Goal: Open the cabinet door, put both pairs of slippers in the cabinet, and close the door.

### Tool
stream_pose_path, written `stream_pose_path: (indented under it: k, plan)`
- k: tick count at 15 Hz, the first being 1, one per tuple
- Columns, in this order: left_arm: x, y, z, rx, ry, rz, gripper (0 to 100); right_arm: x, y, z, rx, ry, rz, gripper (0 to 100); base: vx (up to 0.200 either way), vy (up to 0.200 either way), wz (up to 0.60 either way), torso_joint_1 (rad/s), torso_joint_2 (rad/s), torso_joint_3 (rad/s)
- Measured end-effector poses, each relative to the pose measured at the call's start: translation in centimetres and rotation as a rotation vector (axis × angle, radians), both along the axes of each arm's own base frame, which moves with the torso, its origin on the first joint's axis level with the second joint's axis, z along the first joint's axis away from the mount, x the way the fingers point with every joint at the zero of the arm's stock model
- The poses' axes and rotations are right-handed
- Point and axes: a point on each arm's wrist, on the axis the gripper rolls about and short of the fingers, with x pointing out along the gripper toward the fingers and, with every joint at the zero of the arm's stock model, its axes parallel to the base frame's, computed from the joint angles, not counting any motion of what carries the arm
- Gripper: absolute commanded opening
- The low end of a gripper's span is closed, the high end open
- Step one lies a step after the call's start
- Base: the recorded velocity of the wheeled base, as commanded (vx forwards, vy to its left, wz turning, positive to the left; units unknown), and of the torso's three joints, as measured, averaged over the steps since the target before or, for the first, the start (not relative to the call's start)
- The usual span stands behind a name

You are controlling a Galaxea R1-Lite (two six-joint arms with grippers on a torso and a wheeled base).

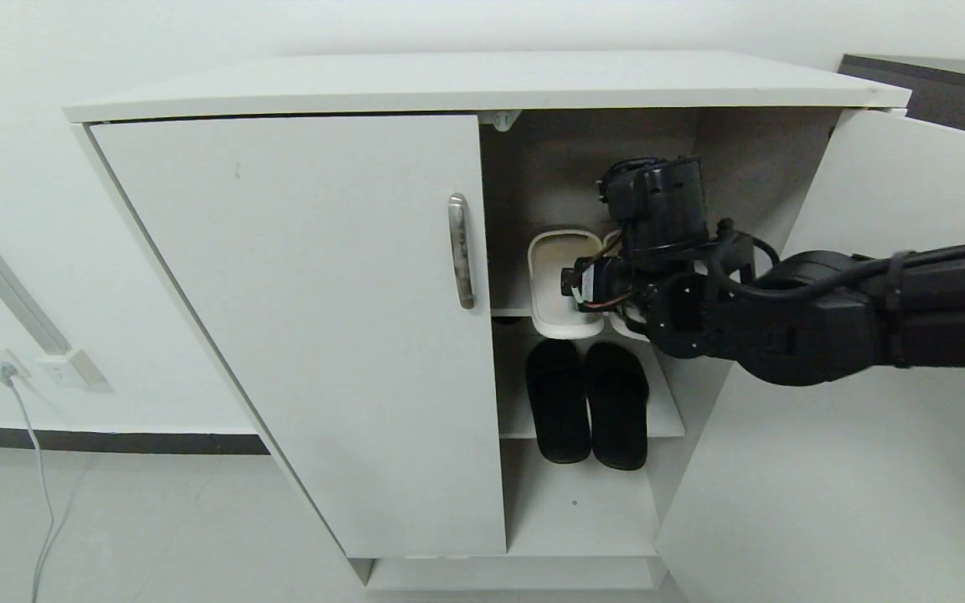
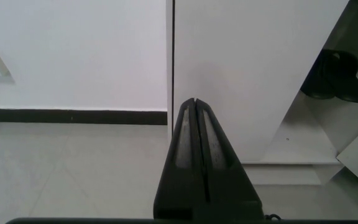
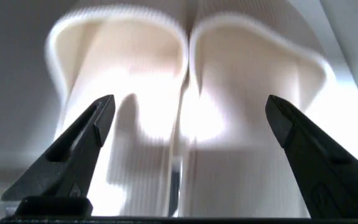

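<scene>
The white cabinet [image 1: 482, 79] has its right door [image 1: 851, 469] swung open and its left door [image 1: 298, 318] closed. A pair of white slippers [image 1: 562, 285] [image 3: 129, 93] lies side by side on the upper shelf. On the shelf below is a pair of black slippers [image 1: 587, 402] [image 2: 337, 74]. My right gripper [image 1: 580, 283] [image 3: 189, 104] is inside the cabinet at the white pair. It is open, its fingers spread wide to either side, holding nothing. My left gripper [image 2: 194, 102] is shut and empty, low in front of the closed left door.
A metal handle [image 1: 460, 251] runs down the inner edge of the closed left door. The bottom compartment [image 1: 575, 502] is bare. A wall socket [image 1: 5, 364] with a hanging cable is at the left, above the tiled floor [image 1: 156, 528].
</scene>
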Motion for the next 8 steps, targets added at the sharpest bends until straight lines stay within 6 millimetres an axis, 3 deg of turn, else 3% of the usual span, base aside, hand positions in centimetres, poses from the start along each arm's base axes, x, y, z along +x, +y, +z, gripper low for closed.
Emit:
stream_pose_path:
  k: [5, 6, 8]
  plan:
    - [0.0, 0.0, 0.0, 0.005, 0.000, -0.001, 0, -6.2, -1.2, -0.5, 0.034, -0.024, 0.112, 100, 0.000, 0.000, 0.00, 0.000, 0.00, 0.000]
    - [0.0, 0.0, 0.0, 0.005, 0.000, -0.001, 0, -7.0, -1.4, -0.7, 0.050, -0.040, 0.127, 0, 0.000, 0.000, 0.00, 0.000, 0.00, 0.000]
    - [0.0, 0.0, 0.0, 0.005, 0.000, -0.002, 0, -8.1, -1.8, -1.2, 0.075, -0.066, 0.147, 0, 0.000, 0.000, 0.00, 0.000, 0.00, 0.000]
